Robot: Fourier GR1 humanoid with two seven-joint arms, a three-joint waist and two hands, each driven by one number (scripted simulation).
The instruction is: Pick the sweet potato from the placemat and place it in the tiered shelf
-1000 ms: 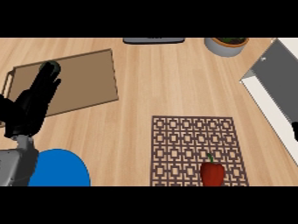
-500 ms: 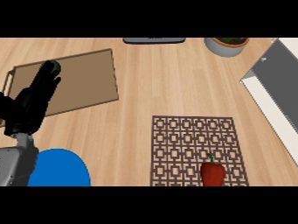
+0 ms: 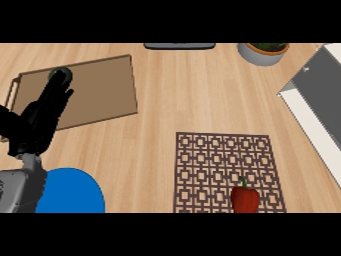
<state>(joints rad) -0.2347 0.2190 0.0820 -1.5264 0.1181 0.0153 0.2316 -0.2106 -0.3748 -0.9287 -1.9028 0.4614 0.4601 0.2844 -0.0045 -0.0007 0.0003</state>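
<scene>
At the lower left edge of the frame sits a blue plate (image 3: 73, 195), and the grey left forearm (image 3: 10, 189) comes up beside and partly over it. Low in the frame, right of centre, a red pepper (image 3: 245, 199) with a green stem stands on the near end of the brown lattice placemat (image 3: 221, 155), close to its lower right corner; no sweet potato shows.

The left hand (image 3: 34, 125) is at the left side, clear of the placemat and the pepper. Its fingers are straight and held together, pointing toward the top of the frame, the thumb splayed out to the left, and it holds nothing.

Beyond it, on the wooden surface (image 3: 173, 95), lies a tan board (image 3: 99, 95) at the upper left, with a small dark round thing (image 3: 61, 74) near its far corner, just at the fingertips.

The tiered shelf (image 3: 328, 105), white and grey, runs along the right edge, well apart from the pepper. At the top edge are a grey pot (image 3: 261, 54) with a plant and a dark flat object (image 3: 179, 46).
</scene>
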